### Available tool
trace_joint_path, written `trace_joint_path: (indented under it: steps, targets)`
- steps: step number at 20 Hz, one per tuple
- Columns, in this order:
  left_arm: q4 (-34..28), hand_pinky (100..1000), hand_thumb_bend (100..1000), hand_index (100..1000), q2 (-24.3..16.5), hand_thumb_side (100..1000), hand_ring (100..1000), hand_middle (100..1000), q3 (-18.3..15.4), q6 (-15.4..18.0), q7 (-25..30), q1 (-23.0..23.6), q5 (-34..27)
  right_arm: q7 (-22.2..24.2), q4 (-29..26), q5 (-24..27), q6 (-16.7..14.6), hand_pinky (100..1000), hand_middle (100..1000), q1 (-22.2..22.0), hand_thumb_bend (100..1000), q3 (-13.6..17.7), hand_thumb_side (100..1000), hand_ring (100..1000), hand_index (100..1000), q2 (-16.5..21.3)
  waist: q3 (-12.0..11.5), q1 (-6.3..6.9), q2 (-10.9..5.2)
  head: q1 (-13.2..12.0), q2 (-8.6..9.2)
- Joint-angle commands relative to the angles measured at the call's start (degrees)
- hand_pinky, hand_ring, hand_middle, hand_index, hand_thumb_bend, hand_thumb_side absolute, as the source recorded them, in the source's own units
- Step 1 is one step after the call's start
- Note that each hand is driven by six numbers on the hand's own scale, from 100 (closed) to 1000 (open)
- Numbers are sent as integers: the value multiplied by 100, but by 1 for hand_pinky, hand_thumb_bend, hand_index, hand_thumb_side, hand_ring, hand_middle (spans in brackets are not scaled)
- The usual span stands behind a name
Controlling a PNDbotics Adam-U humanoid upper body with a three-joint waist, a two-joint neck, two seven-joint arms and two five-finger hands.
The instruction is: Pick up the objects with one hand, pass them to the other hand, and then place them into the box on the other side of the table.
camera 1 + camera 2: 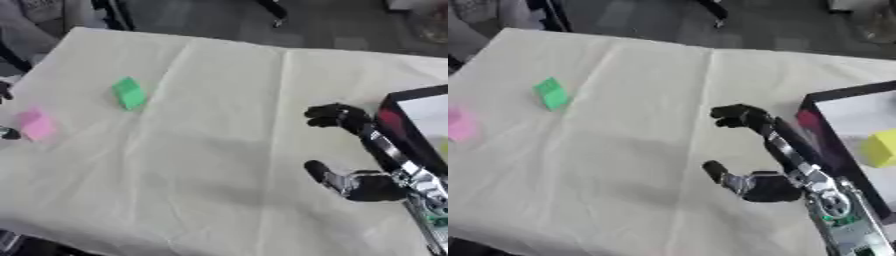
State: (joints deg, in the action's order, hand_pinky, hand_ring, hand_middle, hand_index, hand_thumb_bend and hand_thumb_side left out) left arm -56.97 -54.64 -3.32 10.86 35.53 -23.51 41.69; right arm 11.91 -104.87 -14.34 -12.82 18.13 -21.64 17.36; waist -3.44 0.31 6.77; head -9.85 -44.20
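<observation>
The right hand [737,116] hangs curled and empty beside the box [820,102], which holds a yellow block [881,147]. Green block [129,93] and pink block [37,125] wait across the bench [227,150].

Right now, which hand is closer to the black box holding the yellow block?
Right. The right hand sits curled just left of the black box; the left hand, by the pink block, is lower down, much farther from it.

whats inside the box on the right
A yellow block lies on the white floor of the box. The rest of the inside runs past the picture's edge, so anything else there cannot be seen.
</observation>
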Motion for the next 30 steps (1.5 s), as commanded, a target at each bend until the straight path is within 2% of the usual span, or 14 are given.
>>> trace_joint_path:
  steps: [1,15,22,30]
  targets:
    - [-7,854,672,828,-139,429,692,684,-41,12,48,-100,-151,18,-57,27,-5,821,791,78,356,26,447,785,876,26,5,68,-130,27,9]
    - [56,839,653,808,136,446,667,658,55,-51,-121,-214,-17,30,-61,31,-3,821,791,84,353,20,448,785,877,19,21,53,-132,39,9]
    - [161,816,607,766,253,389,617,605,87,-135,-378,-243,209,40,-91,41,-5,821,791,62,353,19,445,789,877,30,23,37,-137,36,9]
    - [219,810,585,753,331,353,603,588,114,-174,-648,-250,373,42,-113,49,10,819,789,41,356,12,444,789,876,36,15,16,-137,41,9]
